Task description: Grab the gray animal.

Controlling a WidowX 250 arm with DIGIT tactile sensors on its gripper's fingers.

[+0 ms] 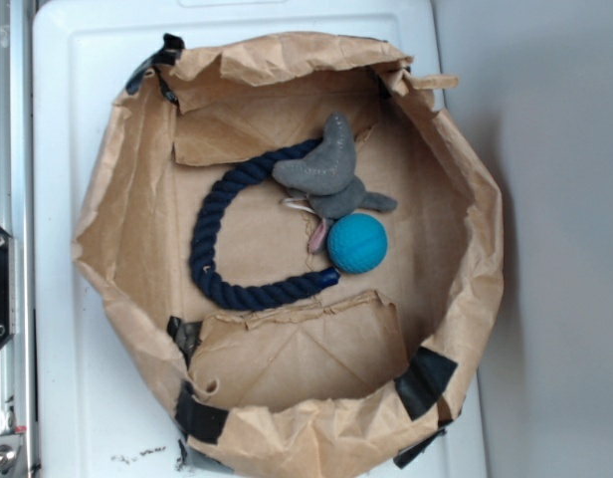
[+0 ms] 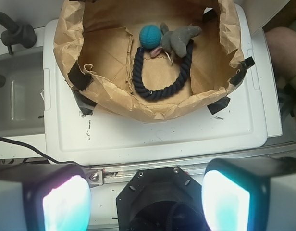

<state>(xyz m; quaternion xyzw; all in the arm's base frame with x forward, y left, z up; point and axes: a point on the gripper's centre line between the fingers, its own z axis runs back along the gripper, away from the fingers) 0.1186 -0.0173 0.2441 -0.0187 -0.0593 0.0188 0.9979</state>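
A: Where is the gray animal (image 1: 329,174)?

B: Inside the brown paper bag (image 1: 117,179), toward the middle of its floor. It lies over one end of the navy rope loop (image 1: 212,249), and the teal ball (image 1: 357,243) touches it on one side.

A: How much room is around it?

B: The bag's crumpled walls stand up all around, with black tape (image 1: 424,380) at the corners. Bare paper floor lies between the toys and the walls, widest on the side away from the rope. A folded paper flap (image 1: 297,349) lies just beyond the rope and ball.

A: And the claw (image 2: 147,202)?

B: In the wrist view its two fingers (image 2: 66,204) stand wide apart, holding nothing, outside the bag and beyond the white table's (image 2: 153,134) near edge.
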